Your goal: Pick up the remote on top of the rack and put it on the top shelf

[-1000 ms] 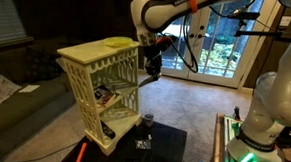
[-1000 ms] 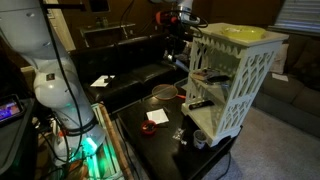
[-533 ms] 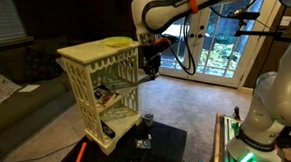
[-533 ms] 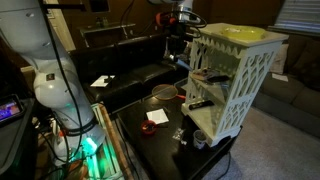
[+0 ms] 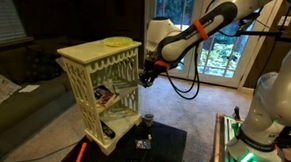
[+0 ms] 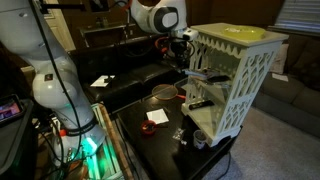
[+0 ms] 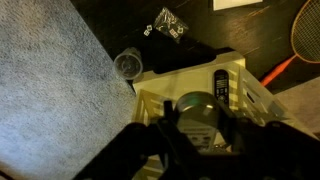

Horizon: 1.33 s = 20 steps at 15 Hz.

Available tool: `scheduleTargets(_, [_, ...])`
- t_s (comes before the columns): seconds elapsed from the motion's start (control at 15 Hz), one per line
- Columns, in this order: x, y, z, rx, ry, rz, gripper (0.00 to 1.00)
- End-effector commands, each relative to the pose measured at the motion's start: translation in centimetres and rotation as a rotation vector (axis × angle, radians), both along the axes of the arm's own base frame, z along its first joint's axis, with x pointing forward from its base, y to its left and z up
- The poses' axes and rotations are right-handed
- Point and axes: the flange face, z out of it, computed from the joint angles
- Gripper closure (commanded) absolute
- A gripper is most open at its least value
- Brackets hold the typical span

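- Holds end effector [image 5: 146, 77] level w/ top shelf [image 6: 207, 77], at rack [image 5: 80, 83] front.
- Keeps fingers partly apart.
- Shows yellow-green dish [image 5: 118, 42] atop rack.

One rack [image 5: 98, 79] stands on the dark surface [image 5: 167, 142], with one yellow-green dish [image 5: 118, 42] on its top slab; one black remote [image 7: 221, 83] shows inside it in the wrist view. Around it lie one small round cup [image 7: 127, 65], one red-rimmed bowl [image 6: 163, 93] and one racket [image 7: 305, 38]; two white paper slips [image 6: 155, 117] show in an exterior view; one robot arm [image 5: 204, 24] reaches in.
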Motion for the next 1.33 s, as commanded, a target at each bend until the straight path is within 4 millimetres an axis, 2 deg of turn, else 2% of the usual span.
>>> scheduleTargets(0.0, [0.02, -0.02, 0.0, 0.0, 0.002, 0.0, 0.55])
scheduleTargets(1.07, [0.04, -0.03, -0.24, 0.001, 0.006, 0.001, 0.55])
scheduleTargets(1.13, [0.15, -0.17, -0.22, 0.003, -0.01, -0.01, 0.8])
scheduleTargets(1.27, [0.62, -0.14, -0.36, -0.007, -0.074, -0.03, 0.8])
